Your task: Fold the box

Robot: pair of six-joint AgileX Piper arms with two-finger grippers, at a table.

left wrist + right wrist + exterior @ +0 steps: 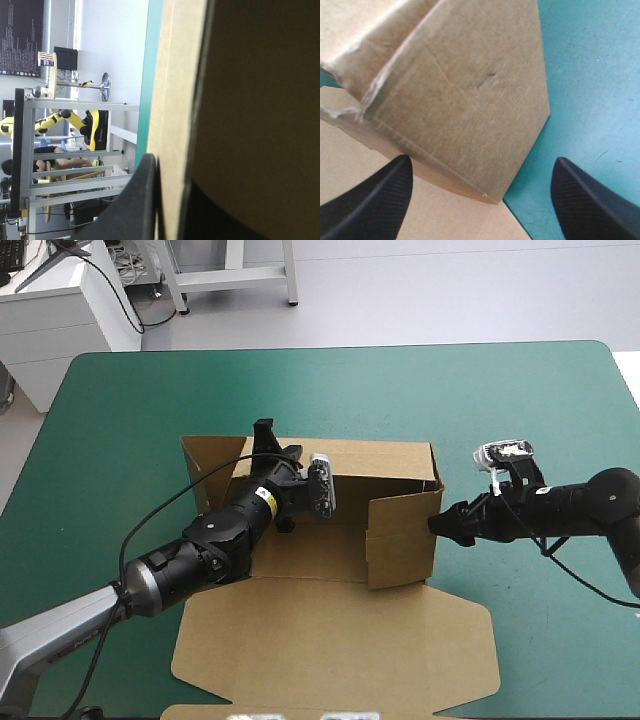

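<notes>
Mid-table on the teal-green cover, the brown cut-board box stands half-raised, lid flat – the left black-finned gripper pinches its far wall, the right gripper waits spread beside the right wall – which probably needs tucking inward next.

Lid of the box, near edge beyond the high view's bottom.

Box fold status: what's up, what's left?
Done: the box has its far wall and right wall raised. In hand: the left gripper is shut on the far wall's top edge; the right gripper, open, is at the right wall's outer side. Left: the lid lies flat, not yet tucked.
</notes>
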